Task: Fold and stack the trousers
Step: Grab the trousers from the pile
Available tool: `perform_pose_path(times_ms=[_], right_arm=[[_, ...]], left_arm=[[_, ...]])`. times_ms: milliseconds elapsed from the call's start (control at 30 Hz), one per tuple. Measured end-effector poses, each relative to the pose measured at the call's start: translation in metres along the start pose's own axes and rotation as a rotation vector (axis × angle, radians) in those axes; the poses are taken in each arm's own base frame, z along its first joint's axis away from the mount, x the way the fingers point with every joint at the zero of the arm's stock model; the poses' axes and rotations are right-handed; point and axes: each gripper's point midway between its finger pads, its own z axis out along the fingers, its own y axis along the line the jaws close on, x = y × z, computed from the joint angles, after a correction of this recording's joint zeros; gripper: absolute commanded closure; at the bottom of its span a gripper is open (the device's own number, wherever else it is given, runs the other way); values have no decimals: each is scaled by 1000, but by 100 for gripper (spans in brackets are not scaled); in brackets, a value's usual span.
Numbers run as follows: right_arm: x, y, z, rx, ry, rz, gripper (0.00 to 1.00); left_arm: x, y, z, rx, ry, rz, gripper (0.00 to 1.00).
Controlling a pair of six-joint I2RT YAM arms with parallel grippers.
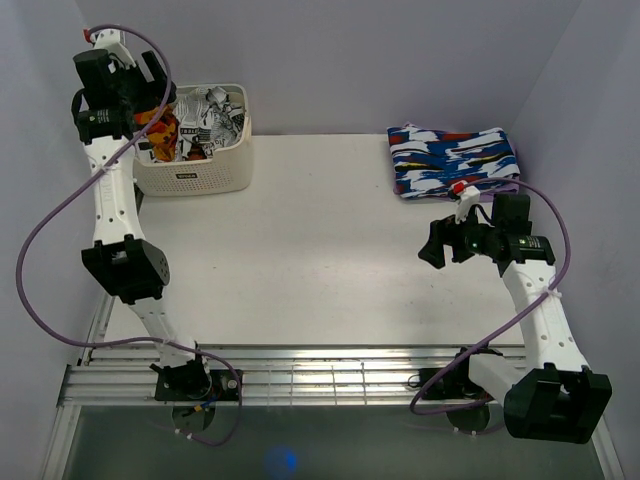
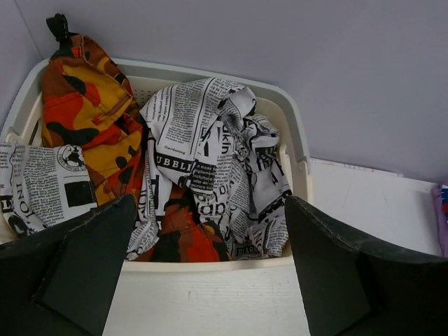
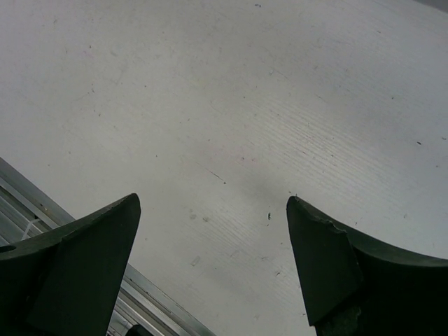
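Left wrist view is showing the left fingers (image 2: 77,269) standing spread wide and gripping nothing, hanging well above the near rim of a cream basket (image 2: 297,140). Beyond them the trousers (image 2: 203,133), white with black newspaper print, are lying crumpled inside the basket, with one part reaching toward its left wall. An orange, red and yellow cloth (image 2: 91,98) is lying tangled with them, heaped against the basket's far left corner and showing again under the print near the front wall. The right fingers (image 3: 77,269) are likewise standing apart and empty, hovering over bare tabletop (image 3: 231,105) toward its right edge. From above, the basket is sitting at the tabletop's far left corner. A folded blue, white and red garment (image 1: 455,160) is lying at the far right corner, well apart from the basket and just beyond the right fingers.
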Motion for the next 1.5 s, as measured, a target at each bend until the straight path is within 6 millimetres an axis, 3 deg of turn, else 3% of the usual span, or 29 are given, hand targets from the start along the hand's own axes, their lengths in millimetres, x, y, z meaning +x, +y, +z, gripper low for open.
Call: perform_pose_path(times_ms=[100,267,467,600,733,833,900,933,967,1067,1100,1133,1367,1500], right_arm=[[3,-2,1,5,13,8,10],[8,-6,6,8,38,24,10],[14,-10,12,8,71,46,10],[18,-13,15,12,88,56,10],[22,-16,18,15,109,69,10],[25,-18,20,17,125,78,10],[27,-20,20,23,135,83,10],[26,-21,21,26,139,85,10],[24,-22,21,29,139,84,10],[19,-25,21,37,136,80,10],[18,-26,20,39,134,78,10],[17,-26,20,40,133,76,10],[15,-26,19,45,130,73,10],[11,-25,16,49,113,63,10]], left_arm=[[21,17,32,5,26,-27,2],[69,29,81,37,93,-62,2],[149,39,138,62,213,-99,2],[199,40,165,65,281,-102,2],[235,33,191,60,303,-61,2],[239,26,203,57,270,-29,2],[239,24,209,49,244,-16,11],[238,24,211,43,234,-12,20],[237,26,213,36,223,-9,39],[229,26,219,40,180,-5,73],[226,25,219,46,168,-9,91],[223,23,220,55,156,-12,100],[199,15,227,81,57,-13,100],[174,9,225,96,-11,-15,100]])
